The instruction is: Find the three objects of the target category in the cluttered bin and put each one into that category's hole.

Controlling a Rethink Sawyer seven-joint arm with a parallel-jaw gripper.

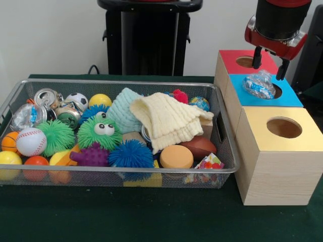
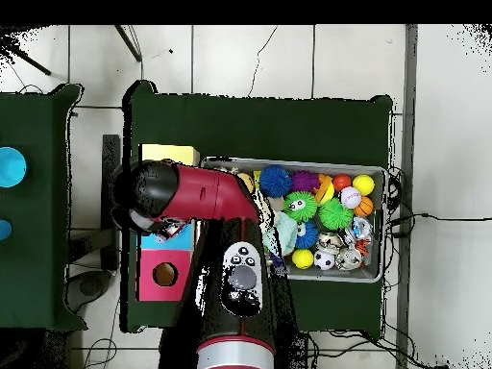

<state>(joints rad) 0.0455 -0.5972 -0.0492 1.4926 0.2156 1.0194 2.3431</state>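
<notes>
Right now gripper [image 1: 270, 64] hovers over the blue box [image 1: 287, 98], fingers apart, empty. Crushed plastic bottle [image 1: 259, 84] lies on the box's hole, just below the fingertips.

Even, soft indoor light in the front view; no hard-edged shadows. The wire bin [image 1: 119, 174] throws only a faint dark band onto the green worktop [image 1: 126, 217] along its near edge. Crushed plastic bottle [image 1: 259, 84] shows small white glints. Gold box top [image 1: 282, 128] has a mild sheen. Pale wall [image 1: 50, 35] evenly lit. In the overhead view, the floor tiles [image 2: 288, 58] read bright and washed; the worktop reads very dark.
</notes>
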